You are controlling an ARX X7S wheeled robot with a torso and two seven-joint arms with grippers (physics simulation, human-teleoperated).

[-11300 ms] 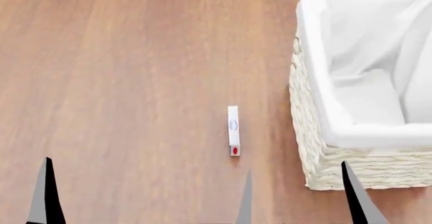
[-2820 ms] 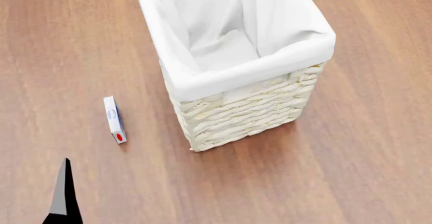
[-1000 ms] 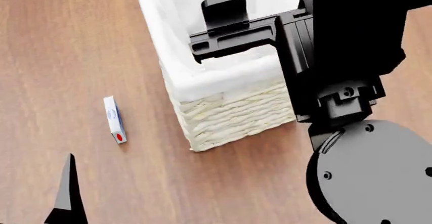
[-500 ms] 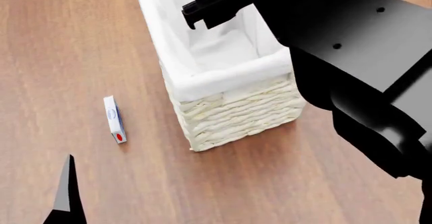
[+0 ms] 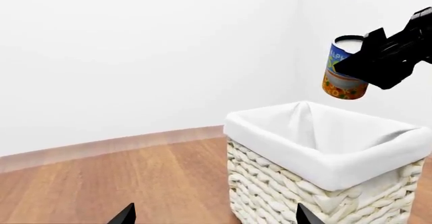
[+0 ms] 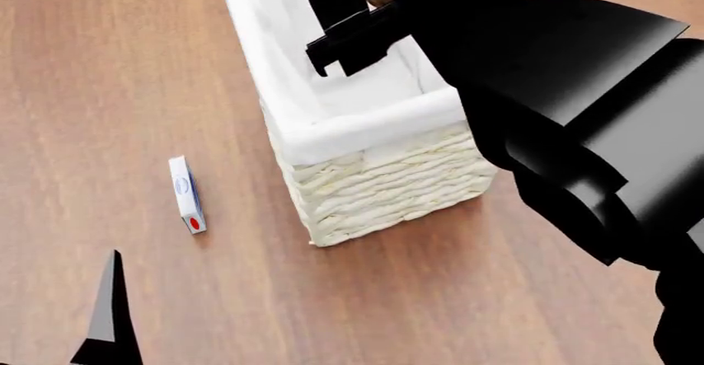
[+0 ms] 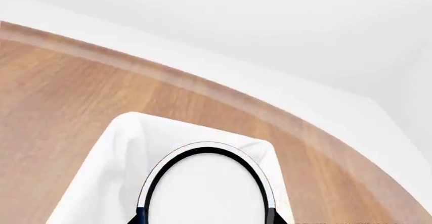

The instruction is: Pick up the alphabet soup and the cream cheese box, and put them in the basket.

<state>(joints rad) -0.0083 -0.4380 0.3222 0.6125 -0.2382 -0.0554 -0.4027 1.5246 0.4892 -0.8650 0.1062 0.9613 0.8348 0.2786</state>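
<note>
L wrist view: right gripper (image 5: 368, 62) clamps the alphabet soup (image 5: 343, 68) by its sides, above the basket (image 5: 324, 155). Can's rigid, smooth, slips if held loose.

Head view: cream cheese box (image 6: 187, 194) on floor beside basket; light, thin, take by long faces. Left gripper (image 6: 108, 315) state: can't tell.

R wrist view: can top fills centre, over the lining.

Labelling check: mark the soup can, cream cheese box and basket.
soup can (image 5: 344, 77), left wrist view, on its blue and orange label.
cream cheese box (image 6: 186, 194), head view, middle of its top face.
basket (image 6: 385, 192), head view, on its woven front wall.
</note>
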